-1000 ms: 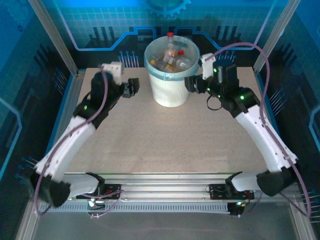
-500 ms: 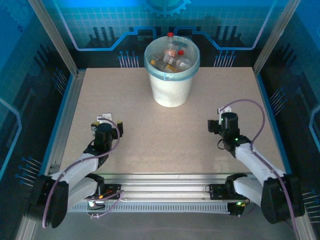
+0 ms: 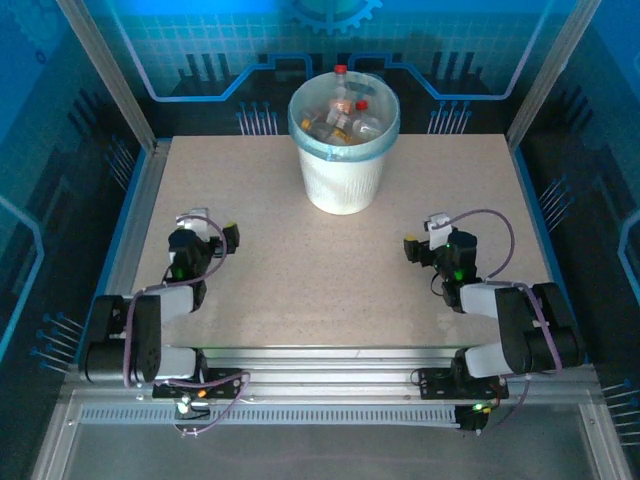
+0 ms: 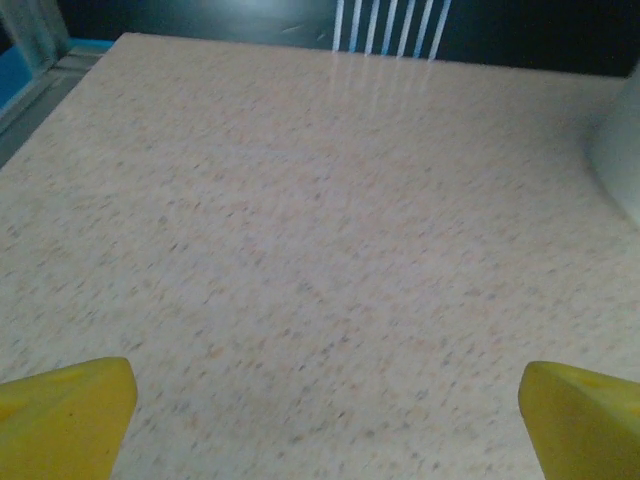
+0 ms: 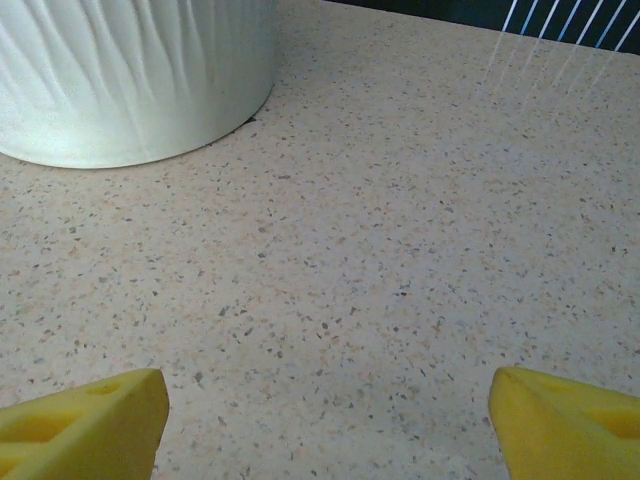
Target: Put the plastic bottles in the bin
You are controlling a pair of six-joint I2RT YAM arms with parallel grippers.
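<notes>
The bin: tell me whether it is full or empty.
Full: the upright bin holds plastic bottles heaped to its rim, one poking above it.

The top camera looks steeply down from high behind the near edge over the whole table (image 3: 300,290); both wrist cameras sit low and close, facing across it; all three catch the bin (image 3: 343,175)

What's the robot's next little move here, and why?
Probably just settling both arms at rest. The bottles sit heaped in the bin, I see none left on the table, and the left gripper and right gripper are open and holding nothing, near the arms' bases.
</notes>
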